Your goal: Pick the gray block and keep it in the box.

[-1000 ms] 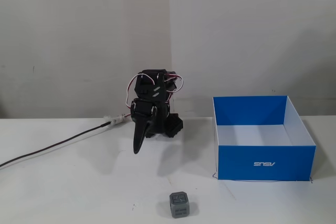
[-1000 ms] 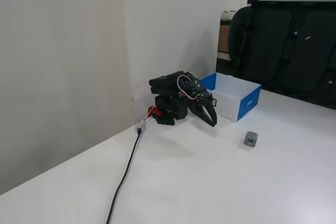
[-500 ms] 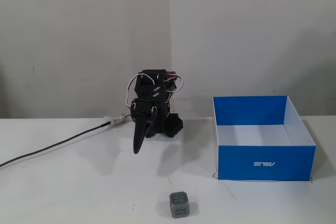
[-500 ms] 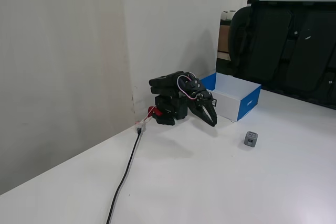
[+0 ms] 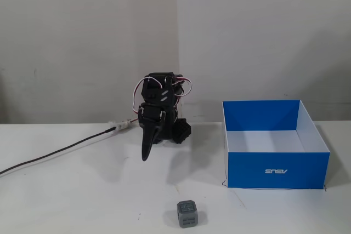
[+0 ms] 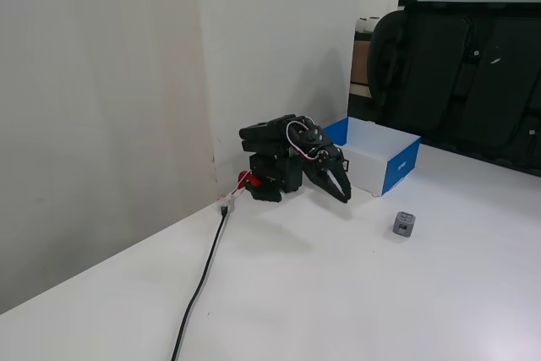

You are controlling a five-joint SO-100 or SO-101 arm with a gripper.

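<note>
Nearest the lens in a fixed view, the gray block [image 5: 187, 214] is sitting alone on the white worktop [image 5: 71, 190], close to the bottom edge and well apart from everything else; its recessed, patterned face is turning toward the camera.

Going by size from there, the worktop is carrying all the things and is running back to a pale wall. The box [image 5: 277, 144] is standing on it at the right of this view, blue outside with a white floor, its small white logo facing forward and reading upside down. It is lying open at the top with nothing showing inside. In another fixed view the box [image 6: 385, 162] is sitting just behind the arm, and a dark chair [image 6: 473, 82] is standing beyond the worktop's far side.

The black arm [image 5: 159, 110] is folding down over its base near the wall, white and red wires looping over its top. A black cable [image 5: 55, 154] is trailing away from the base across the worktop to the left. The tool [image 5: 146, 152] is pointing downward, hanging above the surface and holding nothing; its fingers are looking pressed together into one dark point, so it is appearing closed.

From the side, the tool [image 6: 341, 193] is angling down toward the worktop, and the gray block [image 6: 404, 224] is resting apart from it, in front of the box.
</note>
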